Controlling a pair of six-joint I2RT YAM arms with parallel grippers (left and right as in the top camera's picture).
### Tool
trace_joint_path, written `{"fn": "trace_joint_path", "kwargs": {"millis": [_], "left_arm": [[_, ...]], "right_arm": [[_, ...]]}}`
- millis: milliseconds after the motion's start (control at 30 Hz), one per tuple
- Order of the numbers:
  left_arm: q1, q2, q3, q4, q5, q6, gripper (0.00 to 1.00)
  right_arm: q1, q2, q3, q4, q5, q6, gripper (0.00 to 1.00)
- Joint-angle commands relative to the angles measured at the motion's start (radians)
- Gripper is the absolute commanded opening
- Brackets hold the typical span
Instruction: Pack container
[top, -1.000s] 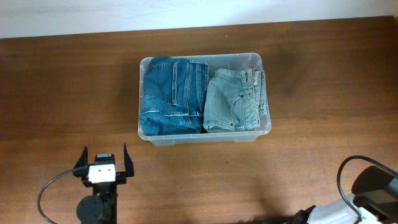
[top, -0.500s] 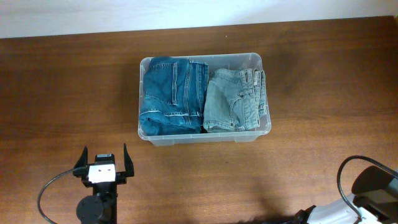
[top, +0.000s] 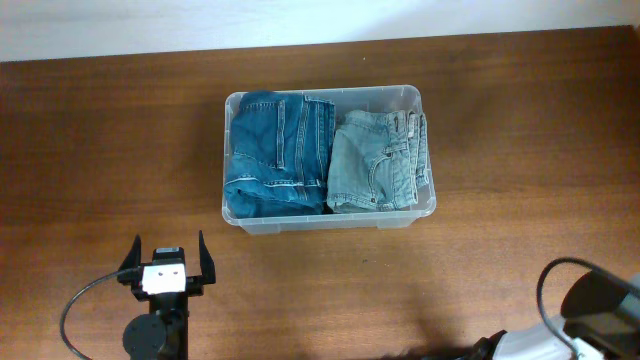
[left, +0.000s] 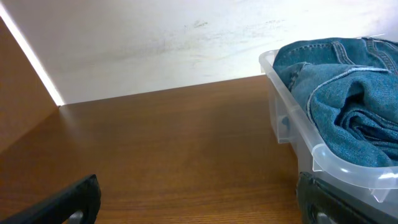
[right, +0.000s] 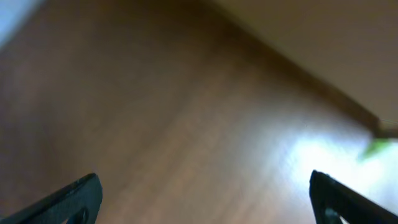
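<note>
Wooden table, container cropped, right tool blurred

Overhead straight down on the table — left wrist low beside the shared container — right wrist blurred

The container fills the right side of the view, its clear wall and rolled rim standing on the brown desk. Folded dark blue jeans lie inside it, piled higher than the rim. Behind the container runs a pale wall, which meets the desk's far edge. Far to the left of the container, a brown panel slants up beside a bright strip. The end effector is spread wide; one dark finger sits well left of the container, and the other is just below its near corner.
</note>
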Motion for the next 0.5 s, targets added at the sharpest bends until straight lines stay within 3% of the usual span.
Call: {"fn": "trace_joint_path", "kwargs": {"millis": [0, 267, 467], "left_arm": [[-0.006, -0.010, -0.007, 0.000, -0.007, 0.002, 1.00], [-0.006, -0.010, -0.007, 0.000, -0.007, 0.002, 1.00], [-0.006, -0.010, -0.007, 0.000, -0.007, 0.002, 1.00]], "right_arm": [[0.080, -0.125, -0.116, 0.132, -0.040, -0.106, 0.98], [0.255, -0.407, -0.596, 0.629, -0.077, -0.214, 0.98], [0.332, -0.545, -0.825, 0.828, -0.103, -0.224, 0.98]]}}
